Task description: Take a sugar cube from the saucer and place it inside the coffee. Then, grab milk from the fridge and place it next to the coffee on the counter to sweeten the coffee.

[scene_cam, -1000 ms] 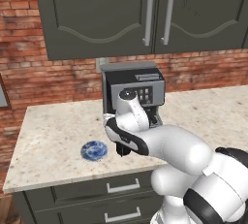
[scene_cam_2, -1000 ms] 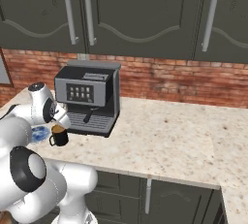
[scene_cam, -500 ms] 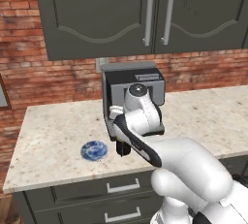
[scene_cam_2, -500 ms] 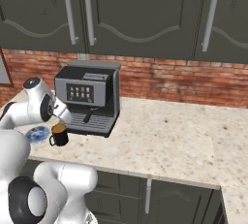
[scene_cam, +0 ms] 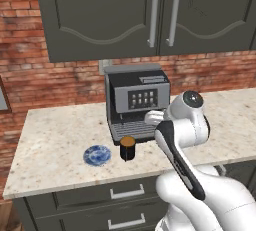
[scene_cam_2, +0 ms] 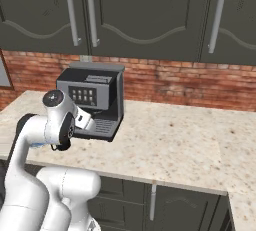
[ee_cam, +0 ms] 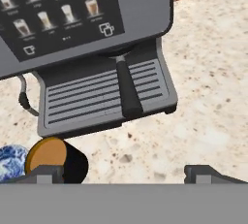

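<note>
On the beige speckled stone counter (scene_cam: pixel 60 140) a small black cylindrical cup of coffee with a brown top (scene_cam: pixel 128 148) stands just in front of the black-and-silver coffee machine (scene_cam: pixel 136 102), with the round blue-and-white mottled saucer (scene_cam: pixel 97 155) just beside it on its left. The white arm's two-finger gripper (ee_cam: pixel 123 172) hangs above the counter with its dark tips spread wide and nothing between them; in the hand view the cup (ee_cam: pixel 57 159) and the saucer's edge (ee_cam: pixel 10 161) sit by one fingertip
</note>
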Tool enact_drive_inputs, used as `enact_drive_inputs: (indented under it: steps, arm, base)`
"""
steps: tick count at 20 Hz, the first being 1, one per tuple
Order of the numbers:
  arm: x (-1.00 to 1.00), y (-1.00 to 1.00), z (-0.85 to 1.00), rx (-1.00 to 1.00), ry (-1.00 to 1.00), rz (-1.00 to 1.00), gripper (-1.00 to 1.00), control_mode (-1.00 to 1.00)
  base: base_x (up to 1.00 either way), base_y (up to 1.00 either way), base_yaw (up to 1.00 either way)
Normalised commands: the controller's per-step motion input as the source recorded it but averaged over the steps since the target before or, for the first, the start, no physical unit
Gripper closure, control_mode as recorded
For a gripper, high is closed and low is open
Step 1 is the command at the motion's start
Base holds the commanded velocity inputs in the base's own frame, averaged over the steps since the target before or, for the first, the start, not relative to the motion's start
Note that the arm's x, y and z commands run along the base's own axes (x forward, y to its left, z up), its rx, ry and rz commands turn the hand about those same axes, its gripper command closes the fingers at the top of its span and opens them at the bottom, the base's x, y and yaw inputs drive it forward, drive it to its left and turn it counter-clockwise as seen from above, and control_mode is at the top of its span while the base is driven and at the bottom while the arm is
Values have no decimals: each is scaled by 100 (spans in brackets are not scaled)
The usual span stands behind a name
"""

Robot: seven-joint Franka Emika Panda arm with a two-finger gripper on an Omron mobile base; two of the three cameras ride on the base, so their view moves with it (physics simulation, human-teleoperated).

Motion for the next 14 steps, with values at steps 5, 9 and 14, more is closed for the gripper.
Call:
enact_drive_inputs:
  steps: [5,9,14]
  arm:
    - [-15,-47,19,1,-6,2,-100,-100]
    - [0,0,0,0,0,0,-100,-100]
    - [0,0,0,0,0,0,-100,-100]
  base:
    - [0,0,0]
    - [0,0,0]
    - [0,0,0]
